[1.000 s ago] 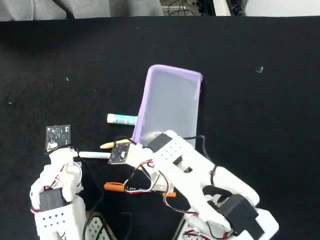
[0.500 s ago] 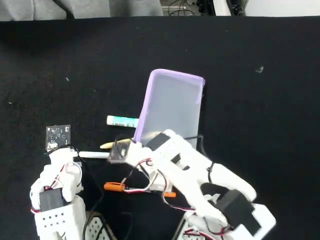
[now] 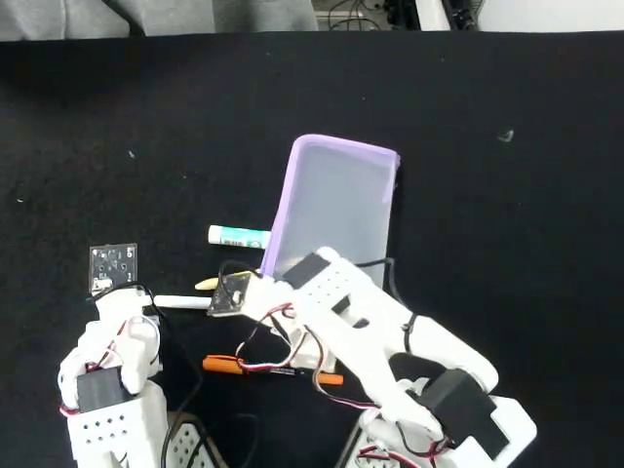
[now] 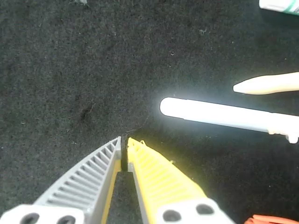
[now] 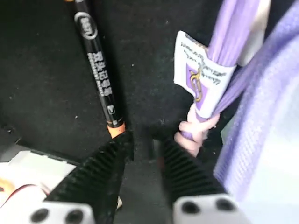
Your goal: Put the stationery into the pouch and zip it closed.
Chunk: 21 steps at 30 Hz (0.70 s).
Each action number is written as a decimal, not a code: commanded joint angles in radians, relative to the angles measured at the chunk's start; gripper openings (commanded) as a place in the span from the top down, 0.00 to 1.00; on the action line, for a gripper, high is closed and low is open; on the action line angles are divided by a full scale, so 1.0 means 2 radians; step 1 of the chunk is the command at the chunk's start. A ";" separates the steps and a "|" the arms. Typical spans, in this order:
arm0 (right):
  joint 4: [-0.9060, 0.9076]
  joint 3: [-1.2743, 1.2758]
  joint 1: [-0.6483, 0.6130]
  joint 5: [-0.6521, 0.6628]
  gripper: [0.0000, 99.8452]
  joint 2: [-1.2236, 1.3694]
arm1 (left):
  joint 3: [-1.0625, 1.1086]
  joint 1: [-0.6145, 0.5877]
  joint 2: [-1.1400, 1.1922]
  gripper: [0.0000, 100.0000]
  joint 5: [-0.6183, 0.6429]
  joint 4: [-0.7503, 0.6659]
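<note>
A purple pouch (image 3: pixel 336 205) lies in the middle of the black table. Left of it are a green-and-white tube (image 3: pixel 237 236), a cream pointed stick (image 3: pixel 205 284), a white pen (image 3: pixel 180 302) and an orange-and-black pen (image 3: pixel 278 369). My right arm (image 3: pixel 341 312) covers the pouch's near end. My right gripper (image 5: pixel 145 145) is narrowly open, with nothing between its fingers. It sits beside the pink zipper pull (image 5: pixel 195 134) and its paper tag (image 5: pixel 201 77), and the black pen (image 5: pixel 97 70) lies just ahead of it. My left gripper (image 4: pixel 124 142) is shut and empty, just short of the white pen (image 4: pixel 224 115).
The table's far edge and right side are bare black cloth (image 3: pixel 507 214). Loose wires (image 3: pixel 268 341) run under the right arm near the orange-and-black pen. The left arm (image 3: pixel 107 370) stays at the near left corner.
The pouch has slid slightly toward the near side and the right arm has shifted a little with it. The left arm has not moved.
</note>
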 commanded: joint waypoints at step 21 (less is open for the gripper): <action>-0.027 -0.032 0.185 0.124 0.68 -0.003 | 0.012 0.008 -0.003 0.97 -0.002 0.003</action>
